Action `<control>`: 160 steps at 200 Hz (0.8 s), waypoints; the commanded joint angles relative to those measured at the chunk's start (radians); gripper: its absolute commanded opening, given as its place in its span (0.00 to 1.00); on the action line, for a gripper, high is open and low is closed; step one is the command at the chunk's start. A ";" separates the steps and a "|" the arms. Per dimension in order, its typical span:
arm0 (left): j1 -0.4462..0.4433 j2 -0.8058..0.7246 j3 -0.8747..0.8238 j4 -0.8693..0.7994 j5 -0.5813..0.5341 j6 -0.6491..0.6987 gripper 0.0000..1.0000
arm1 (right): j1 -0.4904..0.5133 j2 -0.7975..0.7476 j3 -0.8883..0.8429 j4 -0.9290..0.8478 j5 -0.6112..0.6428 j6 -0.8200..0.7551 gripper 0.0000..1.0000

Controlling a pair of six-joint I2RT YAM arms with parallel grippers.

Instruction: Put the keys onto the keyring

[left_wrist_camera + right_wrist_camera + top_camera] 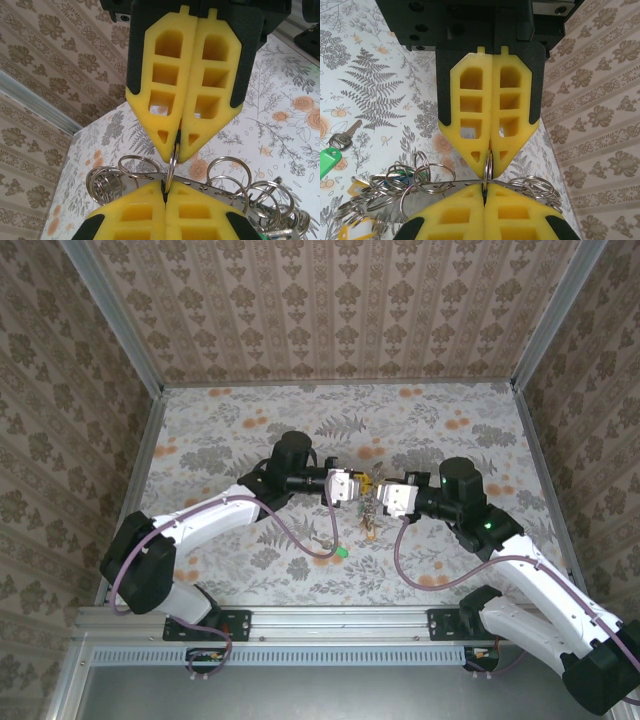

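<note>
My left gripper point(358, 488) and right gripper point(382, 496) meet tip to tip above the table's middle. Both are shut on one small silver split ring point(172, 162), with my left fingertips point(165, 187) on one side of it and the right gripper point(178, 142) on the other. That ring sits on the keyring point(220, 187), seen edge-on as a thin band with small holes and carrying several split rings. In the right wrist view my right gripper point(484, 189) pinches the same ring point(488, 165). A green-headed key point(329, 161) lies loose on the table point(341, 552). Yellow-headed keys point(355, 234) hang under the bunch.
The bunch of rings and keys point(370, 518) dangles between the grippers. Purple cables point(300, 540) loop from each arm down to the floral tablecloth point(230, 430). Patterned walls point(340, 310) enclose the table on three sides.
</note>
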 commanded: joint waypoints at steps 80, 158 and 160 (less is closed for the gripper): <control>-0.082 0.058 -0.066 0.446 -0.221 -0.355 0.00 | 0.033 0.036 -0.082 0.217 -0.011 0.184 0.00; -0.093 0.071 -0.080 0.508 -0.210 -0.418 0.18 | 0.042 0.037 -0.104 0.227 0.063 0.125 0.00; -0.093 0.069 -0.082 0.509 -0.204 -0.415 0.18 | 0.042 0.037 -0.102 0.224 0.066 0.122 0.00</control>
